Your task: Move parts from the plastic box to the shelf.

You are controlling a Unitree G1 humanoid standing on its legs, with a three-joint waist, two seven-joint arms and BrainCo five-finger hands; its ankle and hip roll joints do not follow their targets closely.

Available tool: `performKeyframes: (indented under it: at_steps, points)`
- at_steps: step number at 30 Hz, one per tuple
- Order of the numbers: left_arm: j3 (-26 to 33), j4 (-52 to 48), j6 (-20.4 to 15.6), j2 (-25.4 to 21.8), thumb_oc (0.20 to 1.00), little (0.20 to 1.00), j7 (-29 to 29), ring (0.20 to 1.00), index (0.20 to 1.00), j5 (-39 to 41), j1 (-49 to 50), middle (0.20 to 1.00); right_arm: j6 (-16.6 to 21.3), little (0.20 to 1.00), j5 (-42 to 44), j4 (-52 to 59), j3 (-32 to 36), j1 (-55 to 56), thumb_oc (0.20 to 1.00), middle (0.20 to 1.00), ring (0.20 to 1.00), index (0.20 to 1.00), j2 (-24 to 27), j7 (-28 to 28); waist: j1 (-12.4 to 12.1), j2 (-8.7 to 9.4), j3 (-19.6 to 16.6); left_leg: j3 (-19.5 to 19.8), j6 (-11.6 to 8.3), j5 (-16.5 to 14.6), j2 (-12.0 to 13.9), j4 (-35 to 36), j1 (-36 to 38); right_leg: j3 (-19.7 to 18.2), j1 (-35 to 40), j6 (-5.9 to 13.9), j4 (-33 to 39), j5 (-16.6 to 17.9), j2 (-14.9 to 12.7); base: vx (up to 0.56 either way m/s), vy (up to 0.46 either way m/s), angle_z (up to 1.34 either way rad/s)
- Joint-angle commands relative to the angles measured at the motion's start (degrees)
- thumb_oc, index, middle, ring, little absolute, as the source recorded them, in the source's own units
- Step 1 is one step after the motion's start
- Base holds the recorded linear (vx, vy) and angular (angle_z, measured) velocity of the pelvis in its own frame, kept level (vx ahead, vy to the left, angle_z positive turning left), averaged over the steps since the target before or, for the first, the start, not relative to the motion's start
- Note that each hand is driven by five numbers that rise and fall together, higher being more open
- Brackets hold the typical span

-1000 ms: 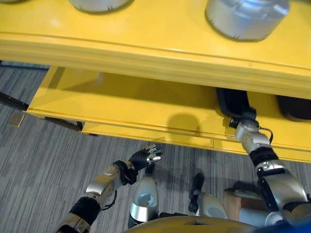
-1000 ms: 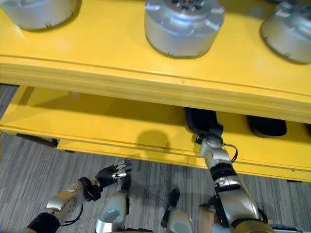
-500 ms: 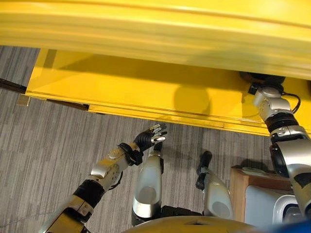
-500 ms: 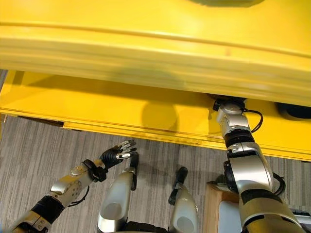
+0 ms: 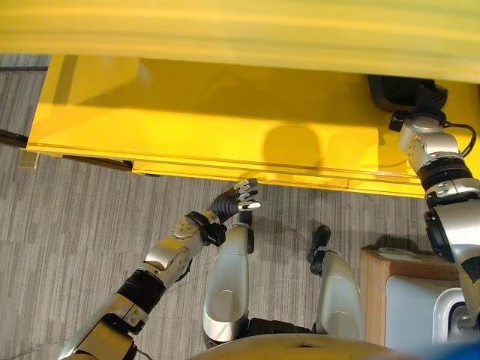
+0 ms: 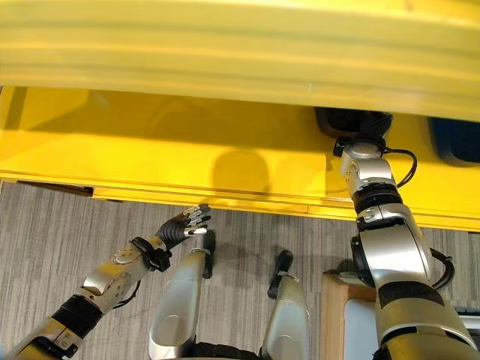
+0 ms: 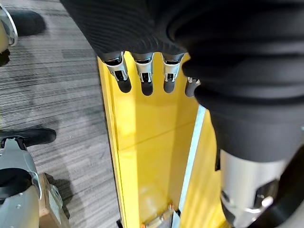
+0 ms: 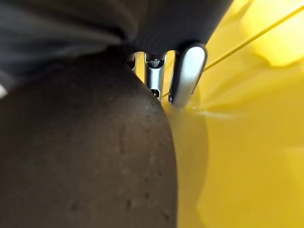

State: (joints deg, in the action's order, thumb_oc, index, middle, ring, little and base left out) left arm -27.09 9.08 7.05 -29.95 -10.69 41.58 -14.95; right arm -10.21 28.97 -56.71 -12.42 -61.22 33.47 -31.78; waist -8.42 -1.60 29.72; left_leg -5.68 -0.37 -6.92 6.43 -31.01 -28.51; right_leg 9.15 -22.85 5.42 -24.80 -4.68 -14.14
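A black part lies on the lower board of the yellow shelf, tucked under the upper board. My right arm reaches in to it. In the right wrist view, my right hand has its fingers lying against the part's dark rounded surface. My left hand hovers just in front of the lower board's front edge. Its fingers are straight and hold nothing, as the left wrist view shows.
A second dark part sits on the lower board, further right. A pale plastic box stands on a wooden stand at the lower right. Grey carpet lies in front of the shelf.
The camera has tipped down, so the silver parts on the upper board have left the picture. My left hand has moved down and closer to the shelf's front edge. My right arm stays in the lower shelf.
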Motion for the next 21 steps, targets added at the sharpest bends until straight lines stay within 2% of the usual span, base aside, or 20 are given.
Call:
performKeyframes:
  at_steps: [1, 6, 7, 12, 21]
  points:
    - [-0.6, -3.4, -0.4, 0.9, 1.0, 1.0, 0.5, 1.0, 1.0, 0.6, 1.0, 1.0, -3.1, 0.2, 2.6, -3.4, 0.5, 5.6, 0.2, 0.2, 0.2, 0.2, -4.1, 4.0, -1.1, -0.4, 0.1, 2.7, 0.98, -5.0, -1.7, 0.9, 1.7, 0.7, -0.9, -0.5, -8.3, -5.5, 1.0, -0.08, 0.002, -0.01]
    - [-0.5, -1.8, -1.2, 2.1, 1.0, 1.0, 1.3, 1.0, 1.0, 1.7, 0.3, 1.0, -1.1, 0.2, 2.9, -1.8, 0.6, 8.7, 0.2, 0.2, 0.2, 0.2, -5.6, 4.3, 0.4, -0.37, 0.1, 1.7, 1.21, -5.7, -1.4, 0.0, 2.0, -0.4, -1.6, -0.7, -9.5, -5.8, 1.3, -0.03, 0.018, 0.0]
    - [0.3, -2.4, -0.5, 2.5, 1.0, 1.0, 1.4, 1.0, 1.0, 1.6, 0.6, 1.0, -1.3, 0.2, 2.6, 1.4, 1.3, 11.2, 0.2, 0.2, 0.2, 0.2, -6.2, 4.2, 0.9, -0.27, 0.1, 1.6, 1.1, -5.4, -1.4, 0.6, 2.4, -0.8, -1.3, -0.55, -8.9, -5.6, 1.5, 0.0, 0.0, 0.0]
    - [0.7, -2.2, -0.8, 3.0, 1.0, 1.0, 1.5, 1.0, 1.0, 1.2, 0.7, 1.0, -0.4, 0.2, 1.9, 3.1, 1.0, 12.8, 0.2, 0.2, 0.2, 0.2, -7.3, 2.1, 1.2, -0.2, 0.1, 1.4, 1.05, -5.1, -1.4, 1.2, 2.2, -1.1, -1.5, -0.49, -8.0, -5.2, 1.8, -0.01, 0.01, -0.05]
    - [0.9, -2.1, -0.7, 3.6, 1.0, 1.0, 1.9, 1.0, 1.0, 1.0, 0.5, 1.0, -1.2, 0.2, 2.9, 4.2, 2.1, 14.2, 0.2, 0.2, 0.2, 0.2, -8.8, 0.2, 1.4, -0.23, 0.1, 1.0, 0.91, -4.7, -1.4, 1.9, 2.4, -1.2, -0.8, -0.34, -6.7, -4.8, 1.8, 0.0, 0.003, 0.0]
